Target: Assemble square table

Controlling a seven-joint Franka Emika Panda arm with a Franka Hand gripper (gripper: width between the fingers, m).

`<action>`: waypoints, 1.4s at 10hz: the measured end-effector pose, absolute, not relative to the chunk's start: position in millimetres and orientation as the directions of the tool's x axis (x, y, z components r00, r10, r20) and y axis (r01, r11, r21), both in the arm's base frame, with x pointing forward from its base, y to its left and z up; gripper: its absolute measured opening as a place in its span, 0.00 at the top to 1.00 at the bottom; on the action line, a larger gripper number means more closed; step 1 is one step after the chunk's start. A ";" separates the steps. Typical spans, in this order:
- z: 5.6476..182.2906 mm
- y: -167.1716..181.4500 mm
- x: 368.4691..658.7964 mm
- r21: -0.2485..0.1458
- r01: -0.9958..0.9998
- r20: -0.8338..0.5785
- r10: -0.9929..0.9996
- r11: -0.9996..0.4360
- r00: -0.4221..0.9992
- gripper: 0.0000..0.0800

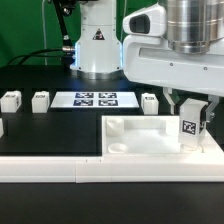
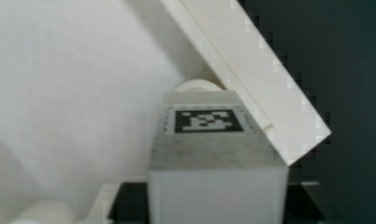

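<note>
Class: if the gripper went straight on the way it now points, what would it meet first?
The gripper points down and is shut on a leg. Going straight down, that leg would likely meet the table top first, near its corner on the exterior view's right. The remaining gap is hard to judge.

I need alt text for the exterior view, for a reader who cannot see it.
The tool holds a tagged white leg upright over the square tabletop, near its corner. The marker board and other legs lie beyond it.
</note>
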State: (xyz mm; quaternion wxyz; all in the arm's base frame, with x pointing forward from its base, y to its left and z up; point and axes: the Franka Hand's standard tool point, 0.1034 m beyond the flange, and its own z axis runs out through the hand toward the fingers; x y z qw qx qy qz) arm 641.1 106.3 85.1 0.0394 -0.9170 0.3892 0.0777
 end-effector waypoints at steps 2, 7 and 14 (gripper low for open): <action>84.2 103.2 641.3 0.003 -0.853 -0.167 -0.841 -0.522 0.515 0.64; 85.9 110.8 634.8 0.047 -0.994 -0.139 -0.987 -0.094 0.087 0.63; 87.8 111.3 635.7 -0.019 -0.743 -0.117 -0.736 -0.669 0.667 0.20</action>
